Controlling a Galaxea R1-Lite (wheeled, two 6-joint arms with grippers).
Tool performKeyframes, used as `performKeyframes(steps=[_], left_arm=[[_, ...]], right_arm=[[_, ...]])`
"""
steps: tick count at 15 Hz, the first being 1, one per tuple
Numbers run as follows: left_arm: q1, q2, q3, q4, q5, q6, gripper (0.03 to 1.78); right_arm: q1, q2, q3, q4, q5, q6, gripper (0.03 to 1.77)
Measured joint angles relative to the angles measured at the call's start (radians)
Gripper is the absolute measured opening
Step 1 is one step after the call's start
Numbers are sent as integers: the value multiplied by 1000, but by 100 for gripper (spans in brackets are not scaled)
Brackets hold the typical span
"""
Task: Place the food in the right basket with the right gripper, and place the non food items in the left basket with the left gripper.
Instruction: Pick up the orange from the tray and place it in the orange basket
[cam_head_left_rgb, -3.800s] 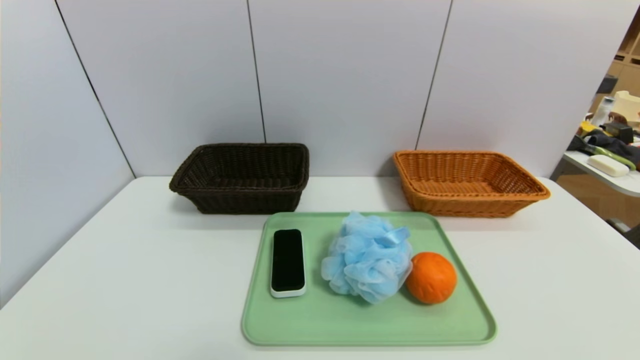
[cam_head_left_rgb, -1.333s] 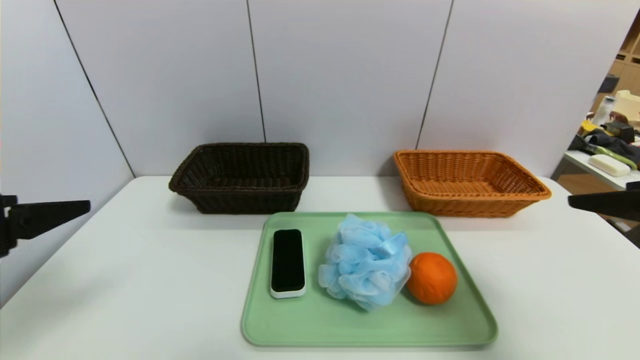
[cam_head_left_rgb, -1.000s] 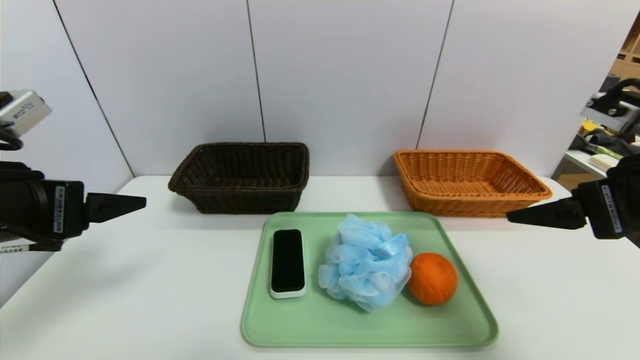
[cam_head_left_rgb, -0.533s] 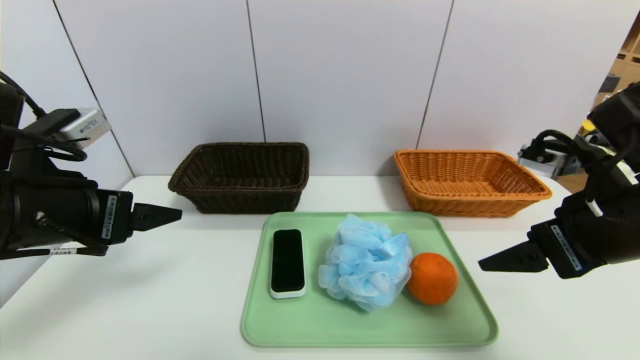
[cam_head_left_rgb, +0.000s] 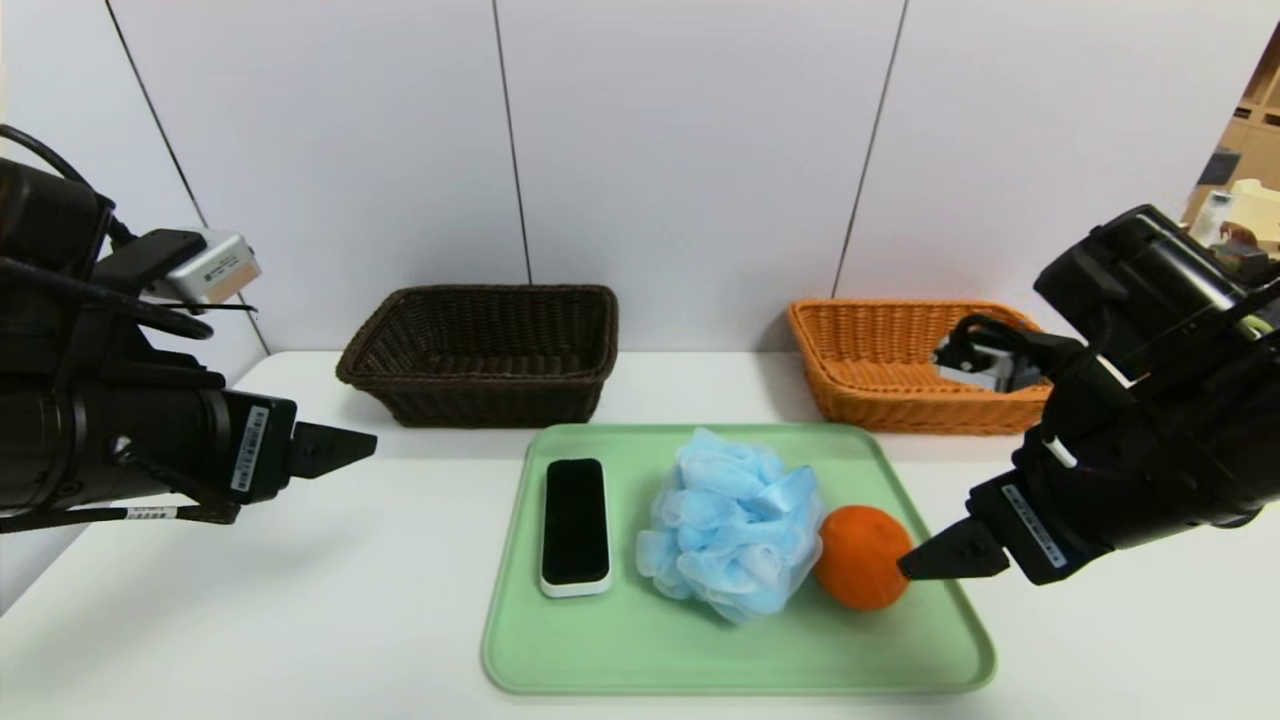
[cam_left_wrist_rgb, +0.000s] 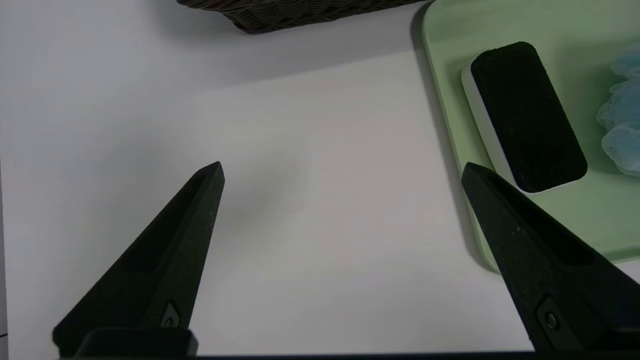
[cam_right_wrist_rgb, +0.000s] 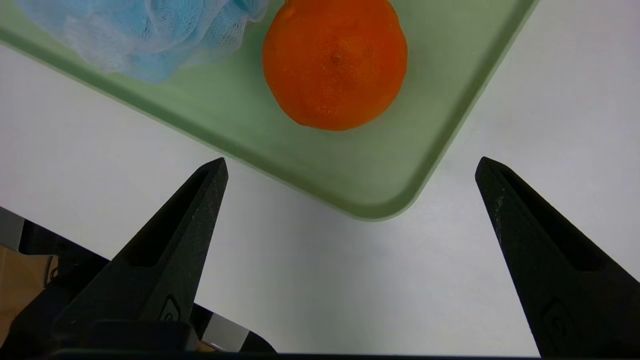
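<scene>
An orange fruit (cam_head_left_rgb: 860, 570) (cam_right_wrist_rgb: 335, 62) lies at the right end of the green tray (cam_head_left_rgb: 640, 660), touching a light-blue mesh pouf (cam_head_left_rgb: 730, 525) (cam_right_wrist_rgb: 140, 35). A black-faced slab with a white rim (cam_head_left_rgb: 576, 525) (cam_left_wrist_rgb: 525, 115) lies at the tray's left end. My right gripper (cam_head_left_rgb: 935, 560) (cam_right_wrist_rgb: 350, 165) hovers open just right of the fruit, above the tray's corner, with nothing between its fingers. My left gripper (cam_head_left_rgb: 345, 450) (cam_left_wrist_rgb: 342, 170) hangs open over bare table left of the tray. The dark brown basket (cam_head_left_rgb: 480, 350) and the orange-tan basket (cam_head_left_rgb: 880, 365) stand behind the tray.
White wall panels close off the back and left of the white table (cam_head_left_rgb: 300, 600). My right arm (cam_head_left_rgb: 1150, 400) covers part of the orange-tan basket. A cluttered desk (cam_head_left_rgb: 1240, 210) lies beyond the table's right edge.
Both arms have come into view from the sides. The right gripper has swung down and inward to the fruit's right side. The left gripper moved a little toward the tray.
</scene>
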Motion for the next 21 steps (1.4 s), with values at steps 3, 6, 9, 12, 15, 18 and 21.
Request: performKeyframes(steps=[3, 6, 9, 12, 15, 18, 21], left_arm=[[-6, 4, -1, 0, 0, 2, 169], [-7, 8, -4, 0, -1, 2, 169], [-7, 16, -19, 0, -1, 2, 169], [-9, 24, -30, 0, -1, 2, 169], [-10, 30, -31, 1, -1, 2, 169], [-12, 30, -31, 1, -1, 0, 169], [-14, 30, -30, 2, -1, 0, 169]], right_arm=[[25, 58, -3, -27, -41, 0, 171], [58, 118, -5, -72, -82, 5, 171], [77, 171, -12, -77, -86, 7, 171], [79, 212, -19, -77, -87, 6, 171], [78, 235, -23, -76, -88, 8, 171], [78, 245, -31, -76, -89, 11, 171], [78, 253, -40, -76, -91, 11, 171]])
